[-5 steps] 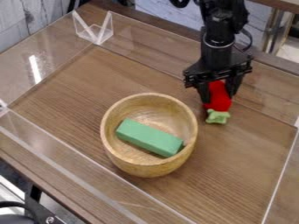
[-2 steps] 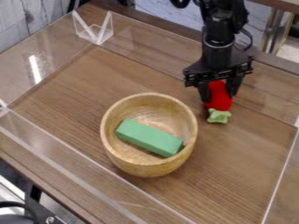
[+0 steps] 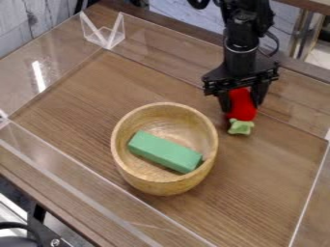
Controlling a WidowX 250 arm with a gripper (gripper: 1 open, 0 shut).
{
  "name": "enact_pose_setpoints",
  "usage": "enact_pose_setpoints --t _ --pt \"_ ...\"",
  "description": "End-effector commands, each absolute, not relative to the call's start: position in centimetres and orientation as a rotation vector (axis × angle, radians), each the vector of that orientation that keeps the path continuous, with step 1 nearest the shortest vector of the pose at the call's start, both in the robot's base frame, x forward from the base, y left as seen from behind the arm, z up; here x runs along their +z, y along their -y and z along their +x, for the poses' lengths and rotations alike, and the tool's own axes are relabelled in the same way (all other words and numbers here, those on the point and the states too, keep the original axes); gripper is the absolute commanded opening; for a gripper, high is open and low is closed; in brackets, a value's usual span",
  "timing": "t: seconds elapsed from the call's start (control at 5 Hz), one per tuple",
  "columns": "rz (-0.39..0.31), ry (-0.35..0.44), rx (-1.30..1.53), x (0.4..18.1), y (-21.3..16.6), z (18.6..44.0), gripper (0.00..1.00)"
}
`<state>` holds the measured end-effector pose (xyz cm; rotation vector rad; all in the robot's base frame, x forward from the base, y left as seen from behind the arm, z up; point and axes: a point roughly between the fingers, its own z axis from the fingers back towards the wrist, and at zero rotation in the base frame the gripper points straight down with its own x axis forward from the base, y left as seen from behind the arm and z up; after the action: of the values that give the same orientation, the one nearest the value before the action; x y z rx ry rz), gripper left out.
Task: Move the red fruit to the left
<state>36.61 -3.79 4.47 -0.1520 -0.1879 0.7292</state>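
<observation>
Fingers (image 3: 238,97) now open around red fruit (image 3: 241,110)

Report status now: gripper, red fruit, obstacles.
Gripper open around red fruit, fruit on table. Wooden bowl with green block sits to its left.

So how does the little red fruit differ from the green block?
The red fruit is glossy red with a pale green cap; the green block is plain green. The fruit is rounded and small; the block is a longer, flat-sided rectangle. The fruit sits on the table between the pincer's fingers; the block lies inside the wooden bowl, untouched. Both rest low inside the clear-walled area.
</observation>
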Motion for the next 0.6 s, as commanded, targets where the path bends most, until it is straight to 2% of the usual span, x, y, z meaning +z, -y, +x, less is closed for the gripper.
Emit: enact_pose_setpoints --t 0.0,0.2,0.4 --pt "-0.180 0.262 0.715 6.76 3.37 37.91 1.00" --pt "-0.179 0.260 0.705 6.93 3.47 37.94 1.00" --pt "-0.173 0.261 0.702 6.65 3.43 37.87 0.00"
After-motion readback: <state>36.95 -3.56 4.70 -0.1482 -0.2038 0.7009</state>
